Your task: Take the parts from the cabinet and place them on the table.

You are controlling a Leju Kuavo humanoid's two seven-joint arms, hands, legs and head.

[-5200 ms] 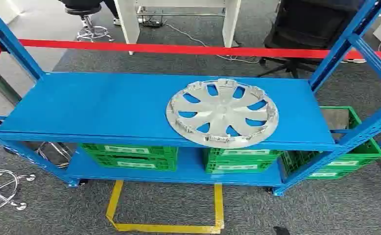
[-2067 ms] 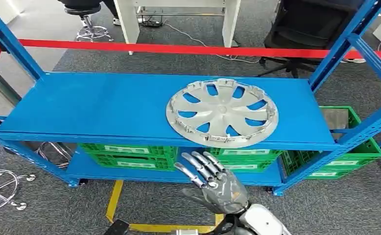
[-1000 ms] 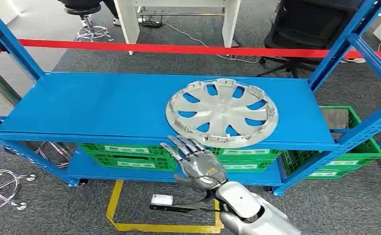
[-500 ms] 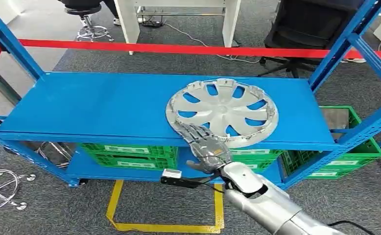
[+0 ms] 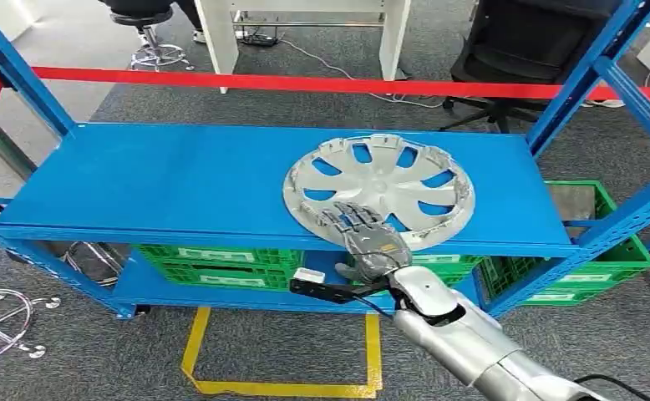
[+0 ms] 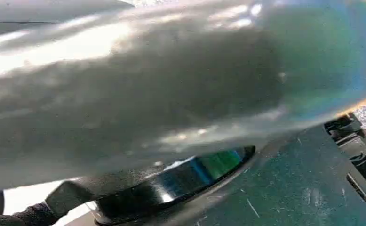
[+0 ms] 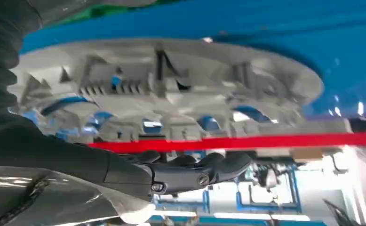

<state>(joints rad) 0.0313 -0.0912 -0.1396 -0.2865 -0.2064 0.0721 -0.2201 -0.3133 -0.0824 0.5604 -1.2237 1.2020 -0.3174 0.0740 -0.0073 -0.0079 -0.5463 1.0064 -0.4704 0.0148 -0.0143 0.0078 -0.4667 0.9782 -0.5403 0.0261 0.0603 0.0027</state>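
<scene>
A silver hubcap (image 5: 388, 180) lies flat, inner side up, on the right half of the blue cabinet shelf (image 5: 163, 180). My right hand (image 5: 368, 238) reaches up from below and lies over the hubcap's near rim. Its fingers are stretched out flat across the spokes and hold nothing. In the right wrist view the hubcap (image 7: 171, 80) fills the picture close up, ribs and clips showing, with a dark finger (image 7: 204, 172) stretched out beside its rim.
Green crates (image 5: 221, 266) sit on the lower shelf, and another green crate (image 5: 593, 267) stands outside the right frame. Blue uprights (image 5: 585, 79) flank the shelf. A red barrier tape (image 5: 305, 83) runs behind. Yellow floor marking (image 5: 196, 351) lies in front.
My right arm has come up from below and reached forward. Its hand went from under the shelf edge to over the hubcap's near rim. The hubcap has not moved.
</scene>
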